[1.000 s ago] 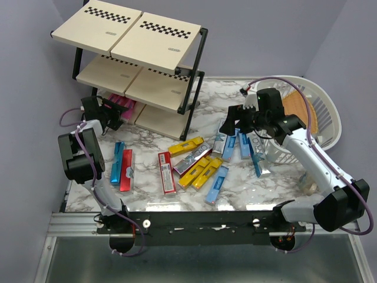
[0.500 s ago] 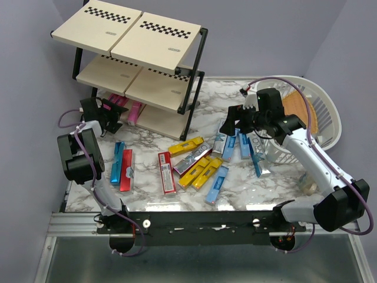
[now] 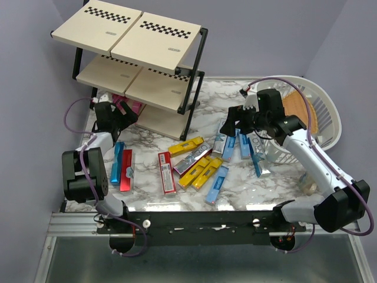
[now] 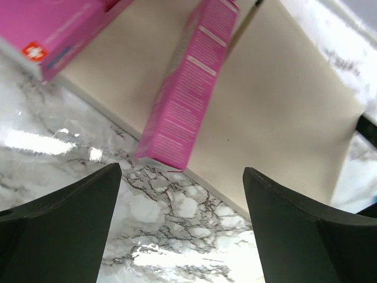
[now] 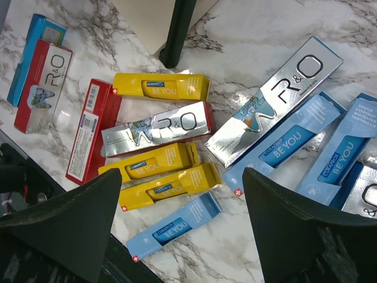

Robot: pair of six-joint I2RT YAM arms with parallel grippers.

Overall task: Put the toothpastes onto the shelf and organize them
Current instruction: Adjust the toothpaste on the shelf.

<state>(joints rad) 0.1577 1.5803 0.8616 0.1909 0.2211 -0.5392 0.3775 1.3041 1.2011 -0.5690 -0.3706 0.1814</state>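
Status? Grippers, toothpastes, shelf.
Left gripper open, empty, facing pink toothpaste on shelf bottom board. Right gripper open above loose toothpastes on table. No obstruction seen.

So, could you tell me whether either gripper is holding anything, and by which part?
Nothing is held: the left gripper and right gripper both show open, empty jaws; the pink toothpaste lies free on the shelf.

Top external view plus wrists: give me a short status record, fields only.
Left gripper: open, empty, facing the shelf's bottom board
Pink toothpastes: two lying on that bottom board
Loose toothpastes: yellow, silver, red, blue, scattered on the table
Right gripper: open, empty, hovering above them
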